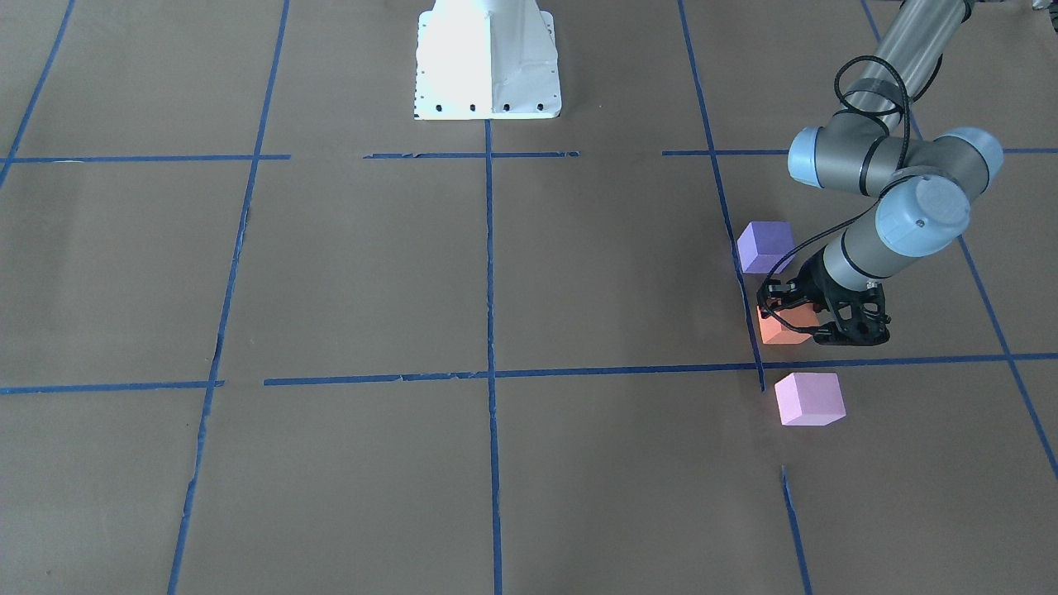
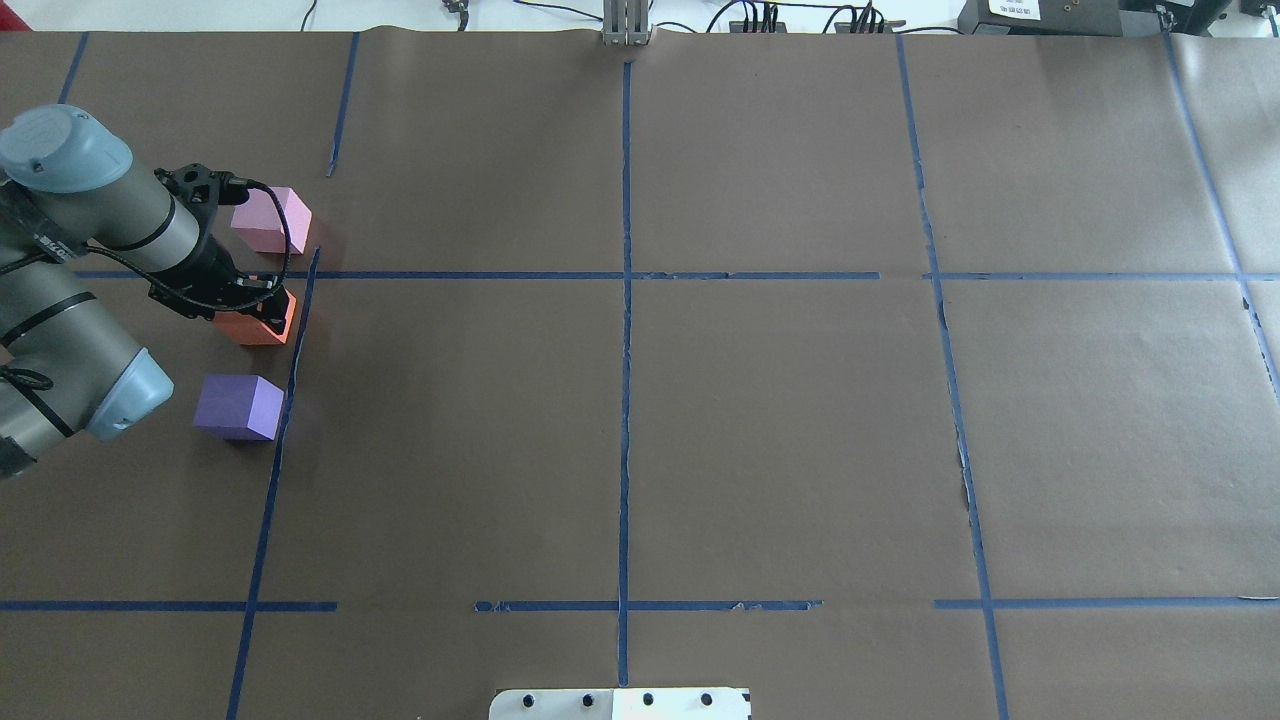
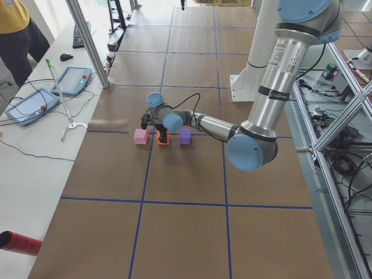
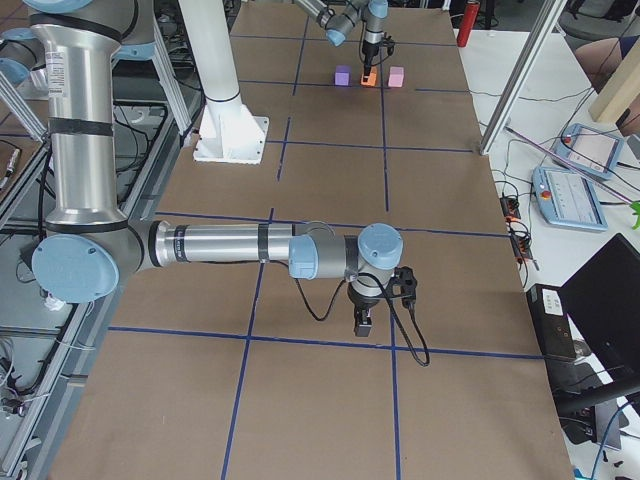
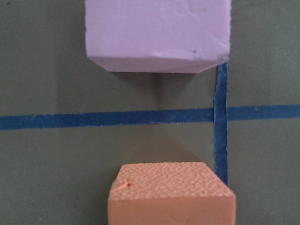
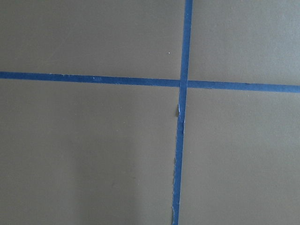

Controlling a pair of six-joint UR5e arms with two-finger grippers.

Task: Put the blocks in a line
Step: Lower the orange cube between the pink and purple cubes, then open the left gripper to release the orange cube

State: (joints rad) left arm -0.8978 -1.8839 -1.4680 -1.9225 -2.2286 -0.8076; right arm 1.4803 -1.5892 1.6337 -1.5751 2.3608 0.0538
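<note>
Left pincer (image 1: 800, 321) stands low over the orange block (image 1: 779, 332), fingers astride the cube on the bench (image 1: 579, 273); whether they press it cannot be told. The pale pink block (image 1: 810, 398) lies near the pincer on the side away from the robot, the violet block (image 1: 764, 246) near it on the robot's side, none touching. Right pincer (image 4: 363, 322) hangs well apart; its state cannot be told.

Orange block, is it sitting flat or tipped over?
Flat. The orange block rests squarely on the table, its edges level, with the left tool straddling it.
</note>
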